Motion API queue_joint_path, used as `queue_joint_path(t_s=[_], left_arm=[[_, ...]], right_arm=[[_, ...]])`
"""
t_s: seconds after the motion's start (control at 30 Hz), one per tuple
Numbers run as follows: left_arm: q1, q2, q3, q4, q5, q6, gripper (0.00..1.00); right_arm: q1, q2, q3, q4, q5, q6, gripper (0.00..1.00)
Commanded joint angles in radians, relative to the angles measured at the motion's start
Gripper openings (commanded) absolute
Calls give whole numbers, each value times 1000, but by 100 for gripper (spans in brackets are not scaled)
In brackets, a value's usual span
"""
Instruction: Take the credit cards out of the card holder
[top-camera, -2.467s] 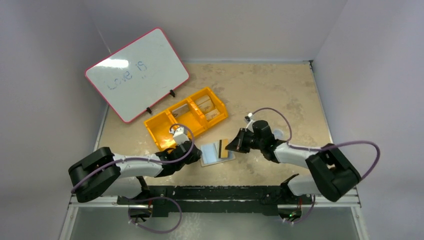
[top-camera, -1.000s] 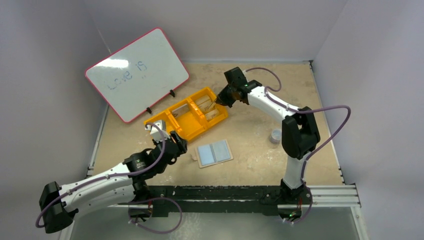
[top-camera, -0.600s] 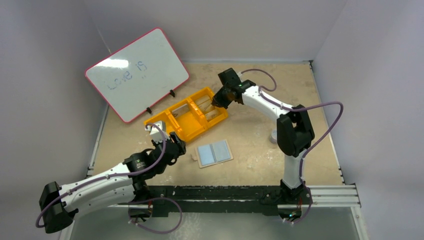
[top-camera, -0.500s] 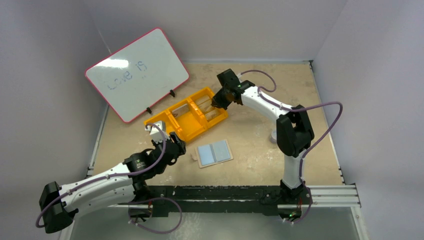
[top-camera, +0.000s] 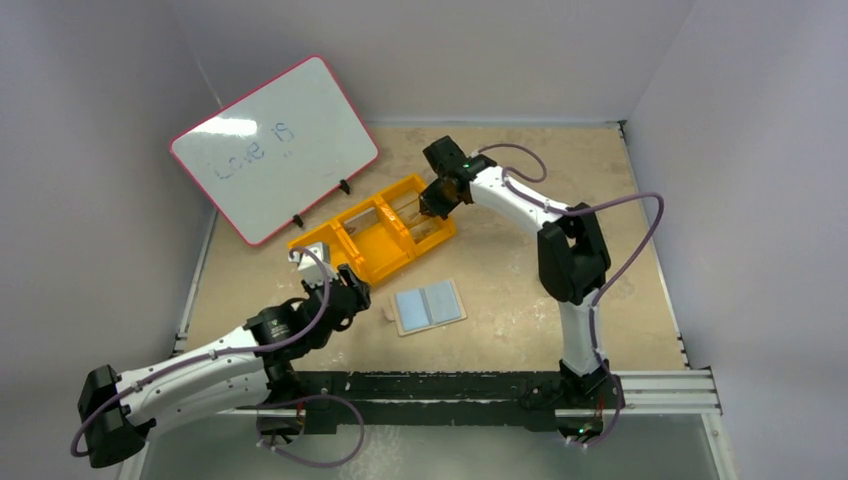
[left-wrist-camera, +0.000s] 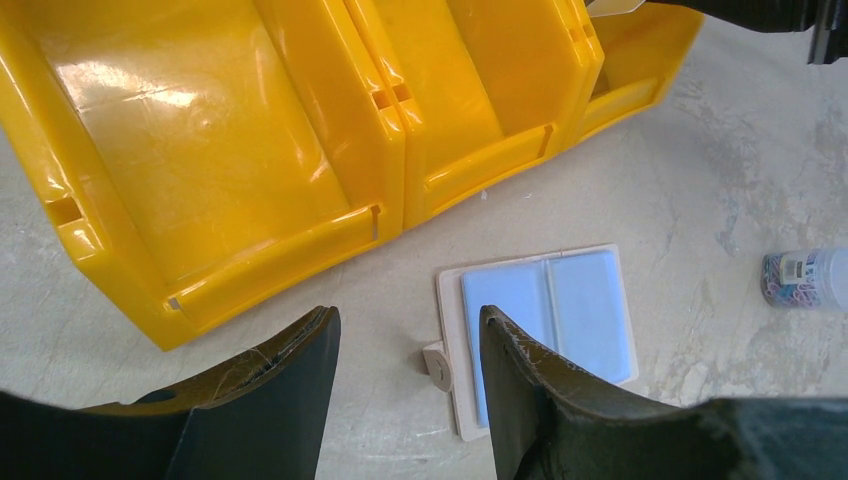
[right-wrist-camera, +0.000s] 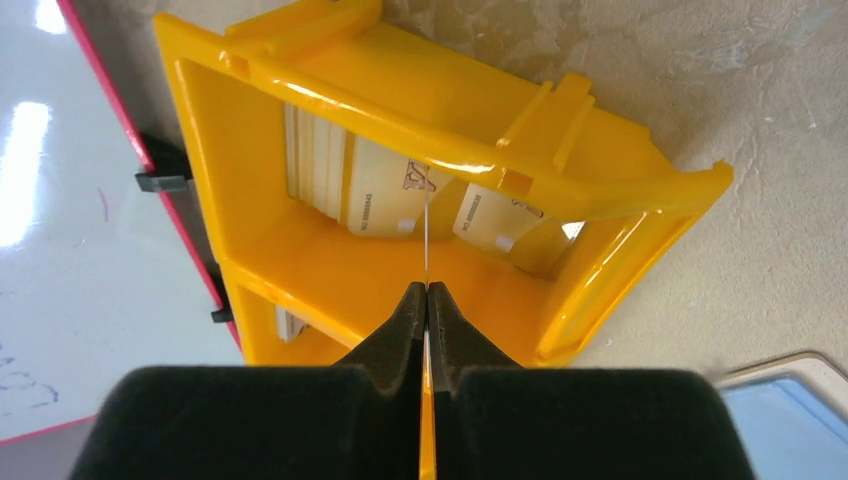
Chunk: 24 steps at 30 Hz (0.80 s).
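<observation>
Right gripper (right-wrist-camera: 427, 300) clamps a credit card (right-wrist-camera: 427, 235) edge-on, poised above the yellow bin (right-wrist-camera: 330, 285) compartment below its tips, likely for dropping; left gripper (left-wrist-camera: 405, 370) hangs open, card holder (left-wrist-camera: 545, 330) flat just ahead of it.

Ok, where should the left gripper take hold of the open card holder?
Probably at the small tab jutting from the card holder's edge nearest the left gripper, coming in low from that side. The holder lies open and flat on the table, so its panels give nothing to pinch from above.
</observation>
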Motion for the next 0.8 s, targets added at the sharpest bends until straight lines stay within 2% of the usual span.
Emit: queue_joint_path(t_s=[0.0, 0.57, 0.73, 0.77], left_arm=[[-2, -27, 36, -20, -36, -4, 53], [-3, -36, 28, -23, -38, -7, 54], [-3, -44, 19, -22, -40, -14, 54], [-3, -45, 18, -22, -38, -13, 54]], right_arm=[[4, 11, 54, -52, 44, 40, 0], [12, 134, 195, -166, 64, 48, 0], [20, 139, 201, -177, 74, 51, 2], [22, 143, 203, -180, 73, 52, 5]])
